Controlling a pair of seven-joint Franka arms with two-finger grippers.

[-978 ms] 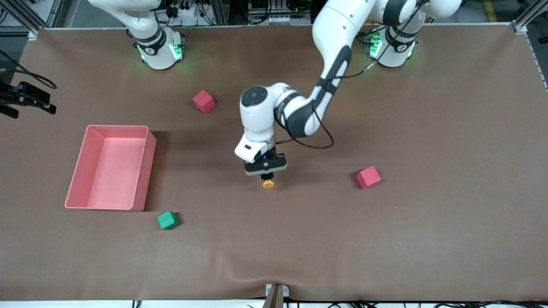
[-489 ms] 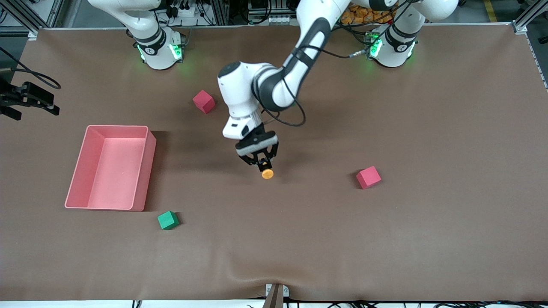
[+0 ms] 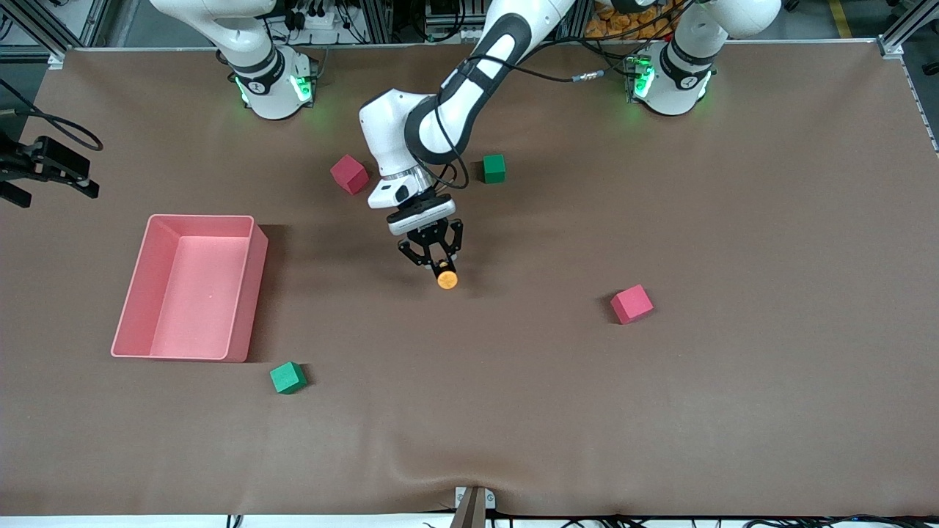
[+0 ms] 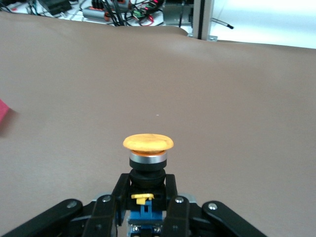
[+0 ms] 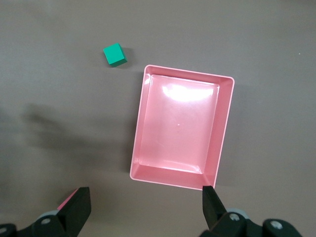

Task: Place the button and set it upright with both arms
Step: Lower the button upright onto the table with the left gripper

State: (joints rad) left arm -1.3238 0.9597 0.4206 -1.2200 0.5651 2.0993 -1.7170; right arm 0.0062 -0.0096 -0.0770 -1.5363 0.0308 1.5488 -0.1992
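orange-capped button (image 3: 447, 279) clamped in left gripper (image 3: 436, 262), seemingly above table, right gripper (image 5: 144, 207) apart

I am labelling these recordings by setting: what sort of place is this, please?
Most likely a robotics lab bench. Two white arms are mounted on a table under a brown cover, with aluminium framing and cables along its edge, and practice props laid out: foam cubes and a pink tray.

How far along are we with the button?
Done: the left gripper is shut on the button, lifted over the bare mat mid-table, orange cap pointing away from the fingers. The right gripper waits open above the pink tray. Left: setting the button down upright; it is not yet on the table.
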